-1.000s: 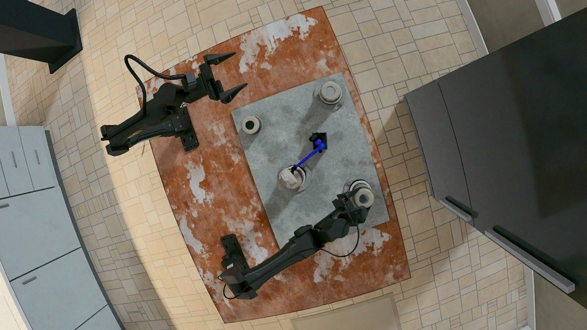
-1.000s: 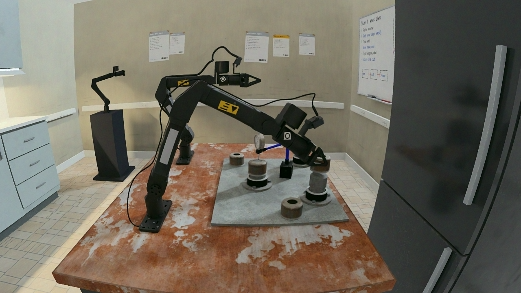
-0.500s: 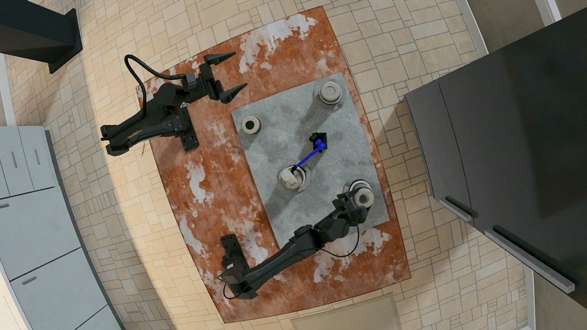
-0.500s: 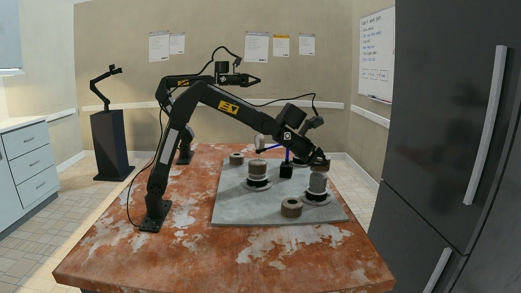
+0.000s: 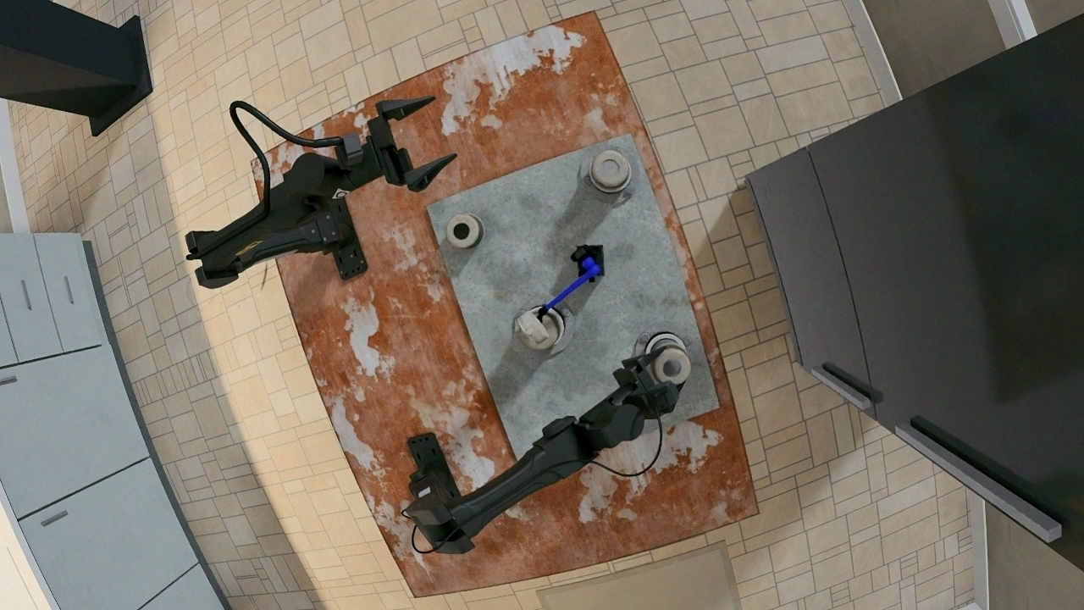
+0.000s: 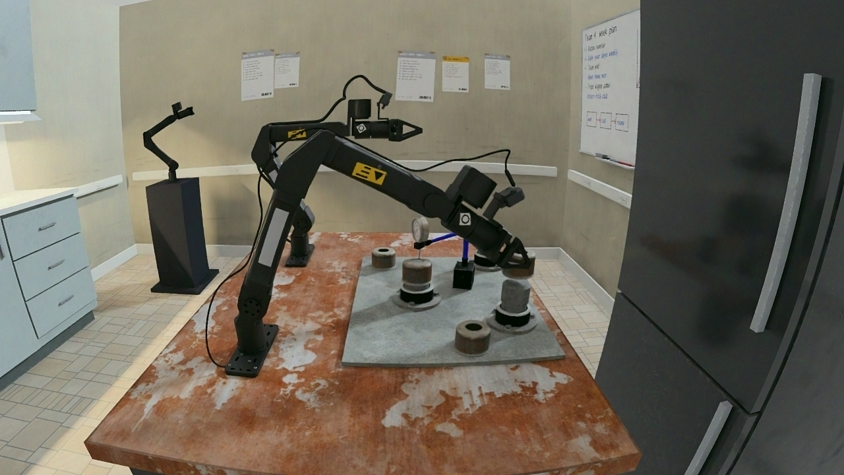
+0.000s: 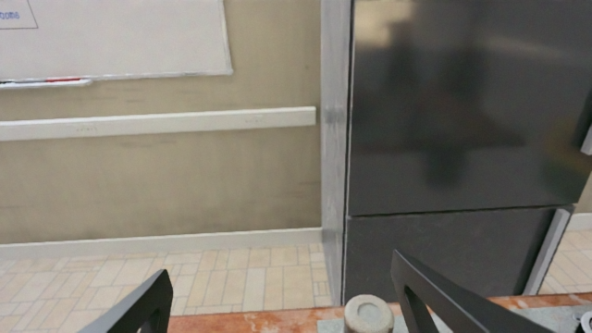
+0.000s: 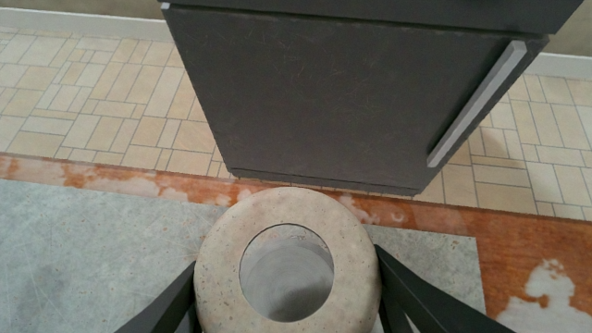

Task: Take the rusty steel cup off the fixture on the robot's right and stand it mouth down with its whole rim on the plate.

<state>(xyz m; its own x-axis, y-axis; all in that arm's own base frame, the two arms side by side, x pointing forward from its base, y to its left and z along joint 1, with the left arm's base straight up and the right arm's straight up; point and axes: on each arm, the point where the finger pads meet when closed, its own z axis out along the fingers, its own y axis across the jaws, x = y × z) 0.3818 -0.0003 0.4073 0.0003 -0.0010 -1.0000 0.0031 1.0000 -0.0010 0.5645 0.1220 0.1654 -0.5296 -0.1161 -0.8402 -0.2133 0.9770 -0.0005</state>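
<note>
The right gripper (image 5: 668, 363) (image 6: 523, 264) (image 8: 287, 263) pinches the rusty steel cup (image 5: 684, 377) (image 6: 520, 270) (image 8: 351, 264), a squat round cup with a hole in its upward-facing end. The cup is at the top of the grey cylindrical fixture (image 6: 514, 295), above the square grey plate (image 5: 628, 291) (image 6: 377, 342) (image 8: 92, 250); whether cup and fixture touch, I cannot tell. The left gripper (image 5: 445, 126) (image 6: 421, 130) (image 7: 282, 269) hangs well apart from them, its fingers spread wide around nothing

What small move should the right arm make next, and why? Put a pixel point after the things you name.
Probably a short straight lift: the right gripper (image 5: 668, 370) (image 6: 521, 260) (image 8: 287, 263) grips the rusty cup (image 5: 685, 367) (image 6: 521, 272) (image 8: 287, 205) at its sides, and the grey post (image 6: 515, 296) (image 8: 287, 282) sits close beneath, so sideways travel might scrape.
</note>
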